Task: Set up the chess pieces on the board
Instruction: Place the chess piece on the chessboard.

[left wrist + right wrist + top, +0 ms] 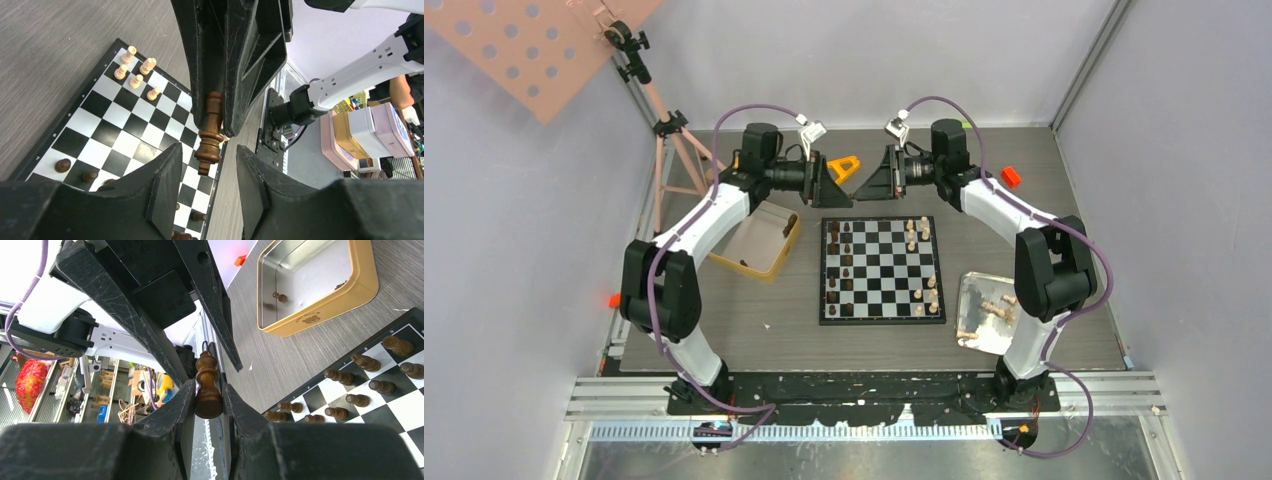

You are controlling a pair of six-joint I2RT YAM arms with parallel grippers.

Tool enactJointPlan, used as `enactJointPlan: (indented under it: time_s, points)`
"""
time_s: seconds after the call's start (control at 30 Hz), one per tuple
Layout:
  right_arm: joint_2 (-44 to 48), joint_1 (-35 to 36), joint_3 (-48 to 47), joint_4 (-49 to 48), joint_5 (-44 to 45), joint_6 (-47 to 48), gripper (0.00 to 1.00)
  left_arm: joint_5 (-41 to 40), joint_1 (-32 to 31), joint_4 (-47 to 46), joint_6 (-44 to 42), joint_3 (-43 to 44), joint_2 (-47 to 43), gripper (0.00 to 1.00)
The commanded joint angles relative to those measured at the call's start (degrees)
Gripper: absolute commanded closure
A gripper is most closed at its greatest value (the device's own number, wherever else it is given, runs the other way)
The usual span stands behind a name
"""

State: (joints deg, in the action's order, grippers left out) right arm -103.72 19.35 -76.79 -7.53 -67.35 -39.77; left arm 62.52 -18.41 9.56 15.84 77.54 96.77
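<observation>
Right gripper [207, 390] pinches a dark chess piece [206, 372] near the desk's far edge, the left gripper [207, 157] half-open around it, while the board [884, 282] stands part-filled and more chess pieces [996, 309] wait in the silver tray [970, 290] and gold tin [777, 264].

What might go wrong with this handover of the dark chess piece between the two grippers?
1. The left gripper is open around the dark piece, pinched only by the right gripper; an early release would likely drop it.
2. It hangs by the board's edge, so a fall could topple the dark pieces on it.
</observation>
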Motion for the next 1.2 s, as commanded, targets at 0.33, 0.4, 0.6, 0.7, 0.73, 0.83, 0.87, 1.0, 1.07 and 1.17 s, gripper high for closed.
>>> enactJointPlan:
  time_s: [0.33, 0.4, 0.6, 0.7, 0.73, 0.83, 0.87, 1.0, 1.07, 1.17]
  points:
    - [1.46, -0.19, 0.84, -4.6, -1.33, -1.54, 0.95, 2.6, 0.13, -5.87, 3.5, 0.08, 1.02, 0.61]
    - [1.48, -0.19, 1.04, -4.68, -1.42, -1.54, 0.95, 2.54, 0.13, -5.91, 3.46, 0.2, 0.97, 0.6]
    - [1.41, -0.19, 1.16, -4.77, -1.46, -1.54, 0.95, 2.18, 0.46, -5.96, 3.5, 0.42, 0.8, 0.59]
    - [1.3, -0.15, 1.16, -4.75, -1.47, -1.54, 0.95, 2.23, 0.48, -6.08, 3.5, 0.5, 0.79, 0.62]
    - [1.32, -0.17, 1.23, -4.76, -1.47, -1.61, 0.94, 2.2, 0.48, -6.11, 3.5, 0.56, 0.85, 0.63]
    - [1.2, -0.19, 1.32, -4.86, -1.47, -1.54, 0.95, 2.33, 0.48, -6.16, 3.54, 0.6, 1.25, 0.68]
    - [1.17, -0.19, 1.31, -4.77, -1.47, -1.54, 0.94, 2.43, 0.48, -6.2, 3.58, 0.64, 1.43, 0.71]
    - [0.91, -0.19, 1.38, -4.86, -1.38, -1.54, 0.94, 2.91, 0.48, -6.07, 3.59, 0.95, 1.97, 0.84]
    - [0.87, -0.19, 1.43, -4.92, -1.37, -1.58, 0.92, 2.98, 0.48, -6.06, 3.52, 1.04, 2.08, 0.92]
    - [0.89, -0.19, 1.34, -4.71, -1.38, -1.58, 0.85, 2.84, 0.48, -5.24, 2.6, 0.95, 2.08, 1.0]
